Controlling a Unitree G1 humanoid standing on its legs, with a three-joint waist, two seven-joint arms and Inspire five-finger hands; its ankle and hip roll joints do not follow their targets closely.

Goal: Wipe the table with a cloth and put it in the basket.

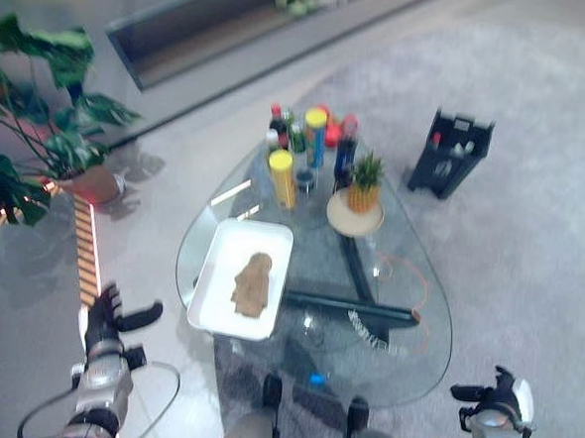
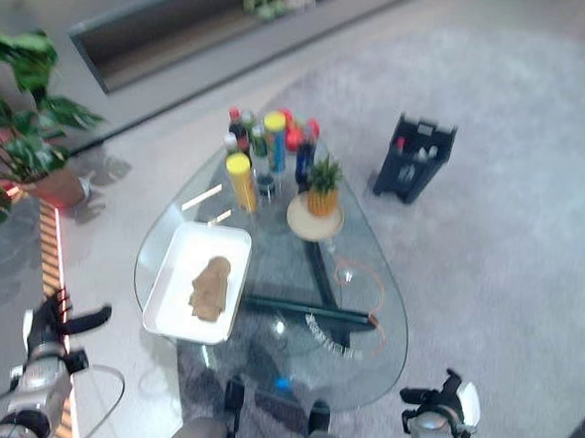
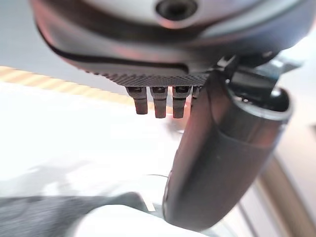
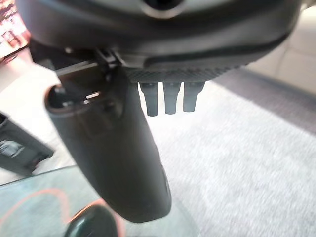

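Observation:
A crumpled brown cloth point(image 1: 253, 283) lies on a white rectangular tray point(image 1: 213, 309) at the left side of the glass table point(image 1: 419, 346). A dark basket point(image 1: 451, 152) stands on the carpet beyond the table's far right. My left hand point(image 1: 108, 319) hovers over the floor left of the table, well short of the tray, fingers straight and thumb spread, holding nothing. Its thumb point(image 3: 222, 158) and fingers point(image 3: 158, 101) look the same in the left wrist view. My right hand point(image 1: 501, 398) hangs off the table's near right edge, open and empty, above the carpet point(image 4: 256, 158).
Several bottles and cans point(image 1: 307, 141) cluster at the table's far end, with a yellow can point(image 1: 282, 177) and a small pineapple on a round plate point(image 1: 364, 189) beside them. A potted plant point(image 1: 39, 134) stands left. A dark bar point(image 1: 352, 307) runs under the glass.

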